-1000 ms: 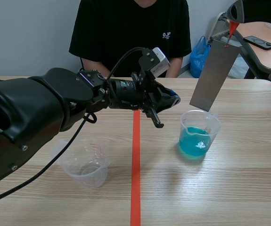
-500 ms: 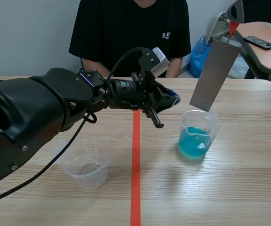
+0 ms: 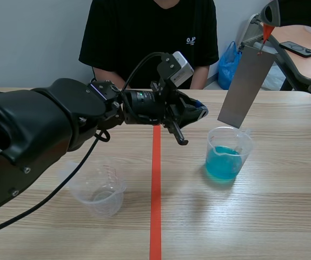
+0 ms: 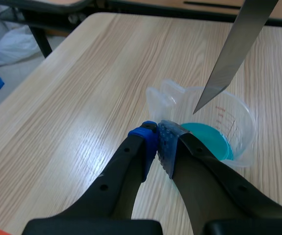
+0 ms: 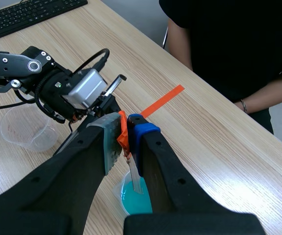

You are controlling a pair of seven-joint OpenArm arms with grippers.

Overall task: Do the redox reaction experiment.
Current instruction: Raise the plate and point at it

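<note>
While metal strip (image 3: 246, 86) is clamped in right gripper (image 5: 127, 129) above beaker (image 3: 228, 142) of blue liquid (image 3: 223, 165), dipping is judged pending; straight lowering is needed. Left gripper (image 4: 158, 143) is seen closed, empty.

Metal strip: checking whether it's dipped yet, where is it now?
In the scene view, right of the tape line, the metal strip hangs tilted from the right gripper, its lower corner over the rim of the beaker of blue liquid.

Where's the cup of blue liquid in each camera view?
Scene view: cup right of the tape line.
Left wrist view: cup just ahead of the left gripper.
Right wrist view: cup under the right gripper, partly hidden.
Shared landmark: metal strip above it.
</note>
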